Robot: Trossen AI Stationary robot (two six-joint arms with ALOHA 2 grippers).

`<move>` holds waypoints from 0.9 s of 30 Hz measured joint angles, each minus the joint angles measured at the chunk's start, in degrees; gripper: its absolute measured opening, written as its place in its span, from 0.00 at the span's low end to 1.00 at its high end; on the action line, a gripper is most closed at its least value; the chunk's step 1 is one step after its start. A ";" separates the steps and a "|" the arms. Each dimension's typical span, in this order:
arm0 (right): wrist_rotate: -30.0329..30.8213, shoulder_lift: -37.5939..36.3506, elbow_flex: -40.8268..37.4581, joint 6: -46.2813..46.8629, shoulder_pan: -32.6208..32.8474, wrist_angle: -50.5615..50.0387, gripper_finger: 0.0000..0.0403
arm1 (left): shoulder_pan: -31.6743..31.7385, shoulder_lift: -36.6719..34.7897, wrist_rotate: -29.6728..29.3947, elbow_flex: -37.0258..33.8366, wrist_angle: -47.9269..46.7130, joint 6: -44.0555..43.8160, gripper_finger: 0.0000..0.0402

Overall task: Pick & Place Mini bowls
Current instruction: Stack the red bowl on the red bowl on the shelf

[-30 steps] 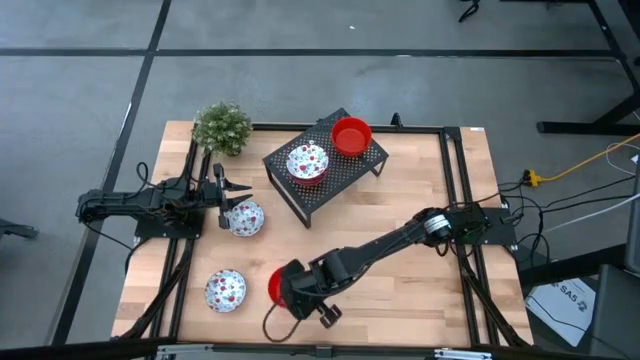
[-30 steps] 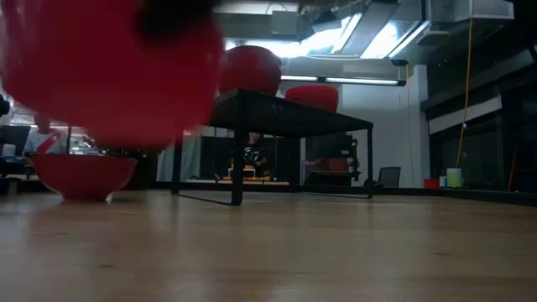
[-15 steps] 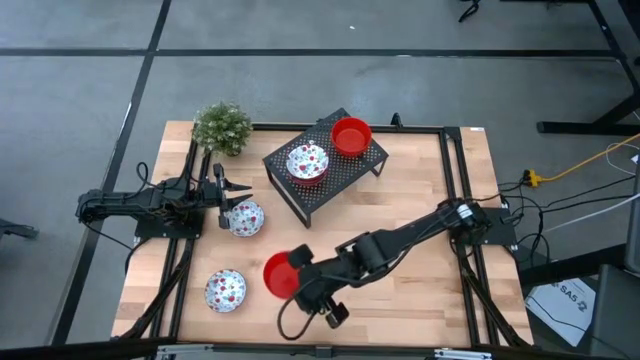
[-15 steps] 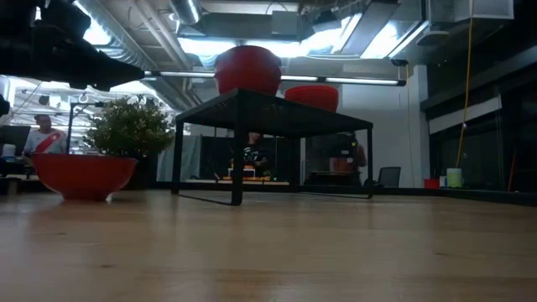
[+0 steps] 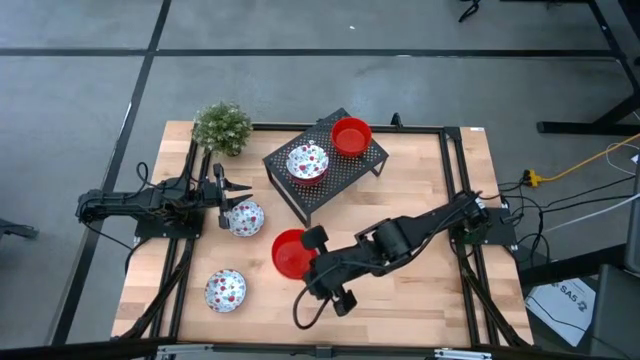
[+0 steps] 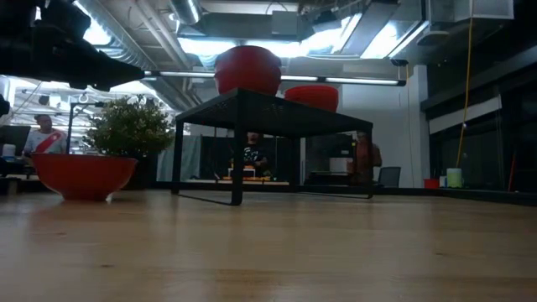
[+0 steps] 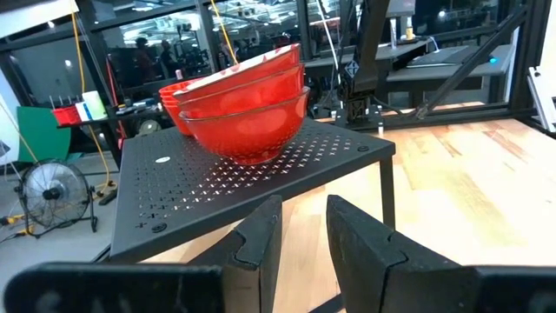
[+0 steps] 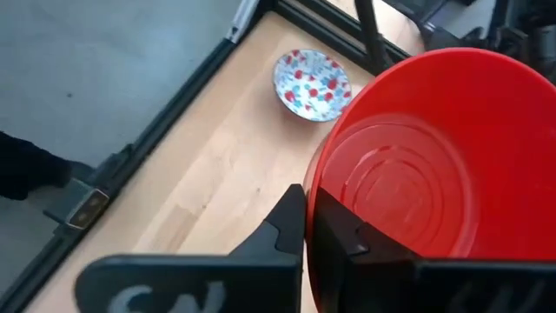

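Observation:
A plain red mini bowl hangs in my right gripper over the table's middle, near the rack; it fills the right half of the right wrist view. One speckled bowl rests on its base beside my left gripper, which is open by a narrow gap and touches nothing. A second speckled bowl sits near the near-left corner. On the black rack stand stacked speckled bowls and a red bowl. My right gripper holds the red bowl by its rim on the side nearest the arm. One finger is outside the wall and one inside, pinching it. The bowl is lifted clear of the table, mouth up.
A green plant stands at the far-left corner. The rack rises on thin legs at the far middle. Bare wood lies to the right of the rack and along the near edge. People stand in the room behind.
My right gripper, shut on the red bowl, has carried it from the near edge toward the far edge and the rack. The bowl rose out of the low view, where it was a large red blur a second ago.

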 joint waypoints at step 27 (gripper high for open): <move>5.50 -8.19 -0.02 -1.49 -21.67 -8.79 0.02 | 0.02 0.02 0.00 0.00 0.02 0.00 0.22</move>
